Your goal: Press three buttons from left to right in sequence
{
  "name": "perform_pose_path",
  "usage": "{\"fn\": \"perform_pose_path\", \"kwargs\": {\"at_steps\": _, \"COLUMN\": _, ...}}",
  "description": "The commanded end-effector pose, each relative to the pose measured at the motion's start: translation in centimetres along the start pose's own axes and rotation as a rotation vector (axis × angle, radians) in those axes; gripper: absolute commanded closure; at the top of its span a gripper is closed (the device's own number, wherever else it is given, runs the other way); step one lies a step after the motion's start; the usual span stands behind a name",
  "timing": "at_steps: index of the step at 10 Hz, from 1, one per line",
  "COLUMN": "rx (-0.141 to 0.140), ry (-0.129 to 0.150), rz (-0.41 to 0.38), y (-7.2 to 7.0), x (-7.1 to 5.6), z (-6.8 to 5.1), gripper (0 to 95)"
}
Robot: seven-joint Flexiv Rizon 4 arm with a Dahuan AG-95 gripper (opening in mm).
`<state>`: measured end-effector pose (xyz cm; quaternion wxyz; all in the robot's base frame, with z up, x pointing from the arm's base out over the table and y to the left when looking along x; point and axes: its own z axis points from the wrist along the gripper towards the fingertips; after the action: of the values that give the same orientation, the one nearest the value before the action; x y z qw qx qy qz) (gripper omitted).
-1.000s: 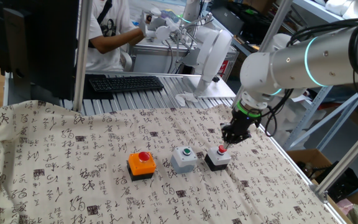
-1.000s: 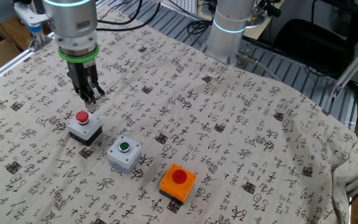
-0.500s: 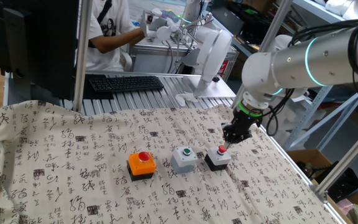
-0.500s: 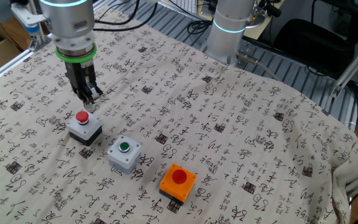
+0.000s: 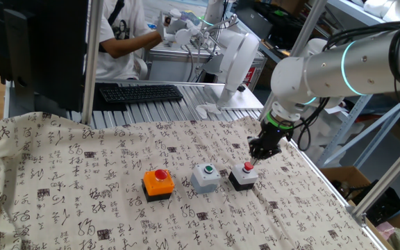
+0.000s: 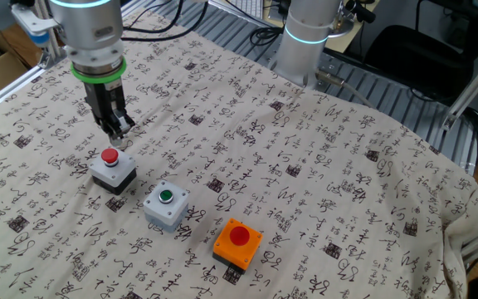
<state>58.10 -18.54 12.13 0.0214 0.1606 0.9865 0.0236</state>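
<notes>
- The pincer (image 5: 255, 158) (image 6: 119, 138) hangs tip-down just above and slightly behind the black box (image 5: 242, 176) (image 6: 112, 169), close over its small red button (image 5: 247, 167) (image 6: 109, 156); whether the tip touches the button I cannot tell, and the fingers are together.
- That black box has a pale top plate and sits at the right end of the row in the view with the keyboard, nearest the arm.
- Just beside it, in the middle, is the light grey box (image 5: 205, 177) (image 6: 166, 206) with a round green button (image 5: 208, 168) (image 6: 166, 196) on top.
- At the far end of the row is the orange box (image 5: 158, 184) (image 6: 238, 242) on a dark base, with a larger red button (image 5: 161, 174) (image 6: 239, 236).
- The three boxes stand in a slightly slanted line, each near the next but not touching.
- They rest on a cloth (image 5: 68, 173) (image 6: 347, 183) printed with dark characters, which covers the tabletop; it is rumpled at the corners and droops over one edge.
- Wide stretches of cloth lie open around the row, especially behind it and toward the arm's white base (image 6: 307, 41).
- A bare ribbed metal strip (image 5: 186, 101) runs along the back edge, carrying a black keyboard (image 5: 139, 92).
- The black box sits closer to the side edge, where a metal frame rail (image 5: 325, 184) (image 6: 7, 83) borders the cloth.
</notes>
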Motion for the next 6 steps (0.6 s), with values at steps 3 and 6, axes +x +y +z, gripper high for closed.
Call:
{"fn": "perform_pose_path", "kwargs": {"at_steps": 3, "rx": -0.004, "ry": 0.004, "rz": 0.007, "y": 0.0, "x": -0.1, "z": -0.02, "gripper": 95.0}}
{"fn": "perform_pose_path", "kwargs": {"at_steps": 6, "rx": -0.01, "ry": 0.005, "rz": 0.001, "y": 0.0, "x": -0.1, "z": -0.02, "gripper": 95.0}}
